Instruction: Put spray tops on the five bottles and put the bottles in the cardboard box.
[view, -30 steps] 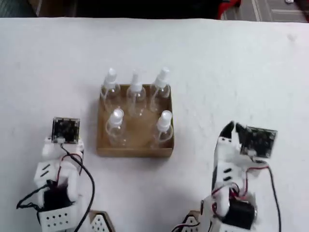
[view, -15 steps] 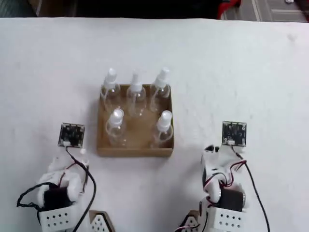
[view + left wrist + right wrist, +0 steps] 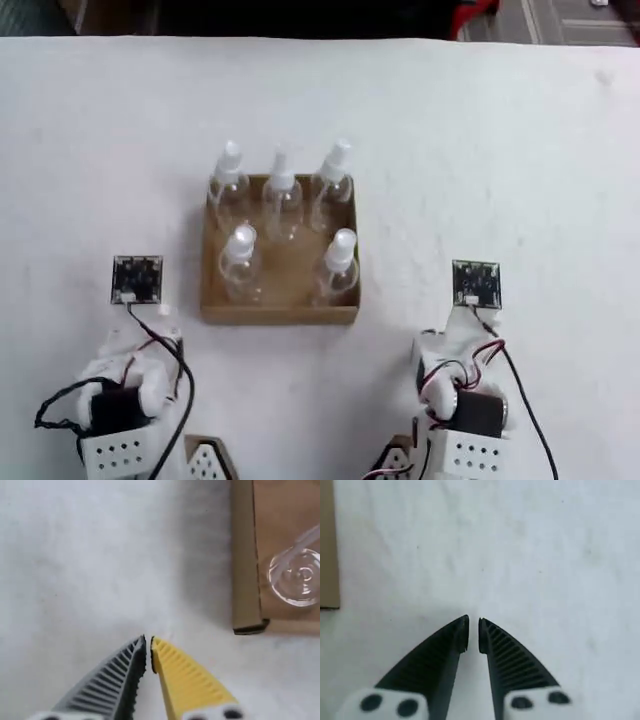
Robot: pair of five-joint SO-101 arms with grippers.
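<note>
All 5 bottles (image 3: 283, 208) upright in cardboard box (image 3: 280, 312), spray tops (image 3: 231, 157) on. Box mid table (image 3: 500, 150). L gripper (image 3: 148, 650) clenched, empty, at 7 o'clock of box. R gripper (image 3: 473, 630) clenched w/ hairline gap, empty, at 5 o'clock. Both apart from box.

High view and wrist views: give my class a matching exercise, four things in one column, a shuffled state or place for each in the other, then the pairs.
1. five clear plastic bottles
2. brown cardboard box
3. left gripper
4. right gripper

A. shut, both fingers black
B. on the white table, holding bottles
C. upright, white spray tops on
D. shut, one finger yellow, one grey

Pairs: 1-C, 2-B, 3-D, 4-A.
</note>
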